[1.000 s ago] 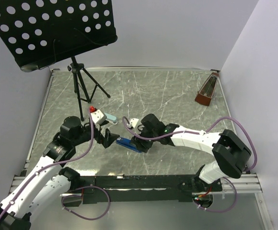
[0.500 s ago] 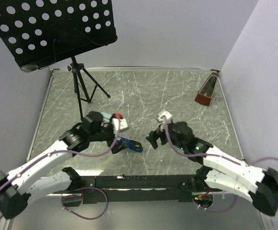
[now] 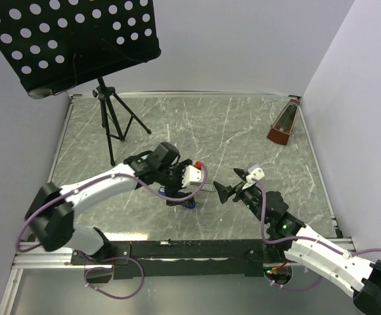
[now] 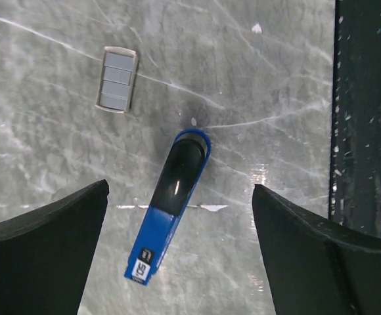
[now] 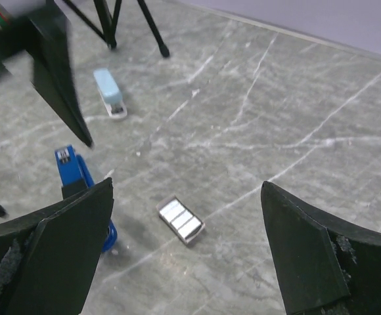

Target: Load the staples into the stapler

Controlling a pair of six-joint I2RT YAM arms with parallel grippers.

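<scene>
Hovering over staples [image 4: 116, 79] and stapler [image 4: 174, 203] lying apart, with left gripper [image 4: 179, 187] and right gripper [image 5: 187, 182] spread wide, empty; seemingly leaving all loading undone.

Stapler [image 4: 174, 203]: flat on the table [image 3: 243, 131], close to the front edge.
Staples [image 4: 116, 79]: on the table just right of and behind the stapler, not touching it.
Second stapler [image 5: 110, 93]: further back, towards the music stand [image 3: 66, 39] legs.
Metronome [image 3: 283, 125]: far right corner.
</scene>
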